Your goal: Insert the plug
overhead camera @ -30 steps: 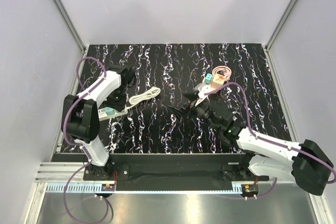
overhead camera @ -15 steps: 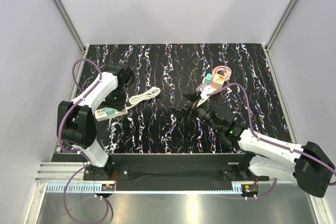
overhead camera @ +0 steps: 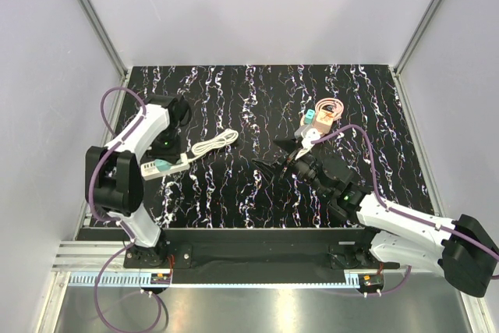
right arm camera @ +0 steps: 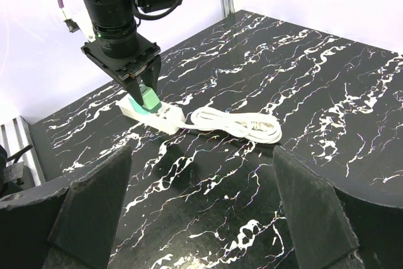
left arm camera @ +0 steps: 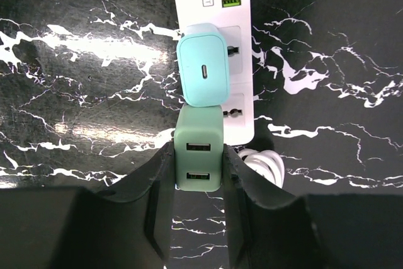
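Note:
The white power strip (left arm camera: 241, 42) lies at the table's left (overhead camera: 178, 164). The teal plug (left arm camera: 201, 70), with one small port on its face, stands in a socket of the strip. Right beside it is a green cube (left arm camera: 199, 155) with two USB ports, over the socket nearest the cord. My left gripper (left arm camera: 198, 150) is shut on that green cube and points straight down at the strip (right arm camera: 167, 118). Whether the cube is fully seated I cannot tell. My right gripper (overhead camera: 274, 154) hovers open at mid-table, facing the strip, with nothing between its fingers (right arm camera: 94, 209).
The strip's coiled white cord (overhead camera: 214, 143) lies to the strip's right. At the back right a small teal block (overhead camera: 309, 118) sits next to a peach-coloured object (overhead camera: 327, 111). Grey walls and metal posts bound the black marbled table.
The left arm's elbow has swung to the left while its gripper stayed over the strip's end with the green cube. The right arm has shifted only slightly.

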You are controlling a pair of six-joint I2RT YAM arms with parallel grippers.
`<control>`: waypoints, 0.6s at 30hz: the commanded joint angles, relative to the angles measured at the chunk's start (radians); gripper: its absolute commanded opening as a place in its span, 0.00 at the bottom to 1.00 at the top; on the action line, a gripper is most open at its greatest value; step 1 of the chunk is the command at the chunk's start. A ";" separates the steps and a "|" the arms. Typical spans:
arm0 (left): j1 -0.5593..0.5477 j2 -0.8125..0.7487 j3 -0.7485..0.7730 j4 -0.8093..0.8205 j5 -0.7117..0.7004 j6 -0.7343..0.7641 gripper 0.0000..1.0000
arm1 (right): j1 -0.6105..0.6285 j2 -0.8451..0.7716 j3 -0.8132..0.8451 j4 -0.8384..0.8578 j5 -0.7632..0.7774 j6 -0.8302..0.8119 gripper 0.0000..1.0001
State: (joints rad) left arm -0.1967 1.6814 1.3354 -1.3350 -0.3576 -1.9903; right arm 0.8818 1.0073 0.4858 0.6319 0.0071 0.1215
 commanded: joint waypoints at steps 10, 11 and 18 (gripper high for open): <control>-0.001 0.041 0.059 -0.207 0.011 -0.458 0.00 | 0.003 -0.010 0.000 0.049 -0.004 0.003 1.00; -0.001 0.041 0.059 -0.210 0.008 -0.459 0.00 | 0.003 -0.015 0.000 0.049 -0.004 0.001 1.00; -0.001 0.057 0.074 -0.208 -0.009 -0.469 0.00 | 0.003 -0.022 -0.003 0.049 -0.006 0.000 1.00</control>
State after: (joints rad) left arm -0.1970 1.7294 1.3640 -1.3380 -0.3458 -1.9903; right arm 0.8818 1.0069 0.4858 0.6319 0.0067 0.1211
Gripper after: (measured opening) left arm 0.340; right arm 0.994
